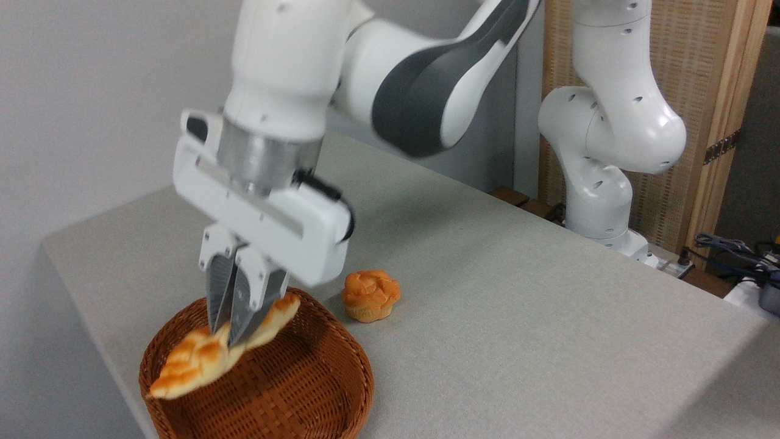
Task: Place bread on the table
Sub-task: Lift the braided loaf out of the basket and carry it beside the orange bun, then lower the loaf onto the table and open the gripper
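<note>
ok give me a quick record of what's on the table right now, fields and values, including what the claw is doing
claw: shut on the bread, pointing down over the basket
bread: long braided loaf, tilted, lower end toward the left, gripped near its middle, seems lifted above the basket floor
basket: brown wicker, at the near left corner of the table, nothing else seen inside
bun: small, round, orange, standing on the table just right of the basket, apart from it
table: grey-beige hard top
task status: bread not yet on the table

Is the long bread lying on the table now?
No, the hand holds the bread tilted up over the basket, not on the table.
</note>
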You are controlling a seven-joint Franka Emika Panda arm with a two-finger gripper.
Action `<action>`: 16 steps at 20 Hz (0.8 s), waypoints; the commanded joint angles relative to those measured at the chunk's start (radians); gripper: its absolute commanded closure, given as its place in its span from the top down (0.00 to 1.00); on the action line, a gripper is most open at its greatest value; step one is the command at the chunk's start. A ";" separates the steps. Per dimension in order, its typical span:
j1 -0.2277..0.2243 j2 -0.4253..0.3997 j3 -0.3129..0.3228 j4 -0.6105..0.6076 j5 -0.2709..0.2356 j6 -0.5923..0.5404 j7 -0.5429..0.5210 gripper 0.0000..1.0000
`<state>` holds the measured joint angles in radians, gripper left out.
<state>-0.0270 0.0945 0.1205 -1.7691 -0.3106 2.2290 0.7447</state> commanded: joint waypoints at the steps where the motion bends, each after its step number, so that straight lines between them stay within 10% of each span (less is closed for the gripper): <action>1: -0.005 -0.093 0.047 -0.026 -0.029 -0.173 0.047 0.09; 9: -0.066 -0.300 0.054 -0.288 0.385 -0.393 0.208 0.23; 12: -0.071 -0.311 0.054 -0.343 0.401 -0.417 0.209 0.23; 16: -0.071 -0.309 0.054 -0.392 0.403 -0.420 0.205 0.90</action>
<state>-0.0880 -0.1911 0.1644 -2.1230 0.0755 1.8220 0.9371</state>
